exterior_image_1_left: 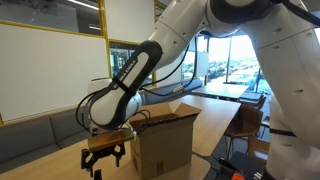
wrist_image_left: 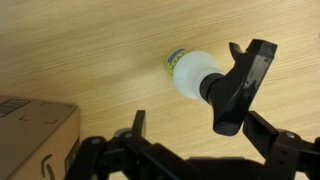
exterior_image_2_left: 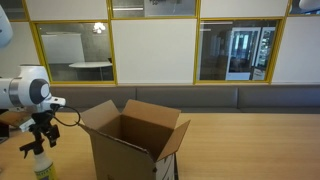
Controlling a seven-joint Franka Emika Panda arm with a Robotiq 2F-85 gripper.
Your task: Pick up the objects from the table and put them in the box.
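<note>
**Open gripper over 1 spray bottle, 1 box beside it**

1 gripper, jaws spread as wide as they go, nothing held. It points down at the table and hangs above 1 spray bottle.

In the wrist view the bottle is seen from above: pale body and a black trigger head sticking out to one side. The gripper fingers sit at the bottom edge of that view, apart from the bottle. Whether anything touches it, cannot tell.

1 box, brown cardboard, stands on the table just beside the bottle, all 4 flaps up and open. Its inside looks bare in an exterior view. 1 corner of it shows in the wrist view, near the bottle but not touching. In both exterior views the box is beside the gripper, not under it.

Loose objects counted on the table: 1, the bottle.
</note>
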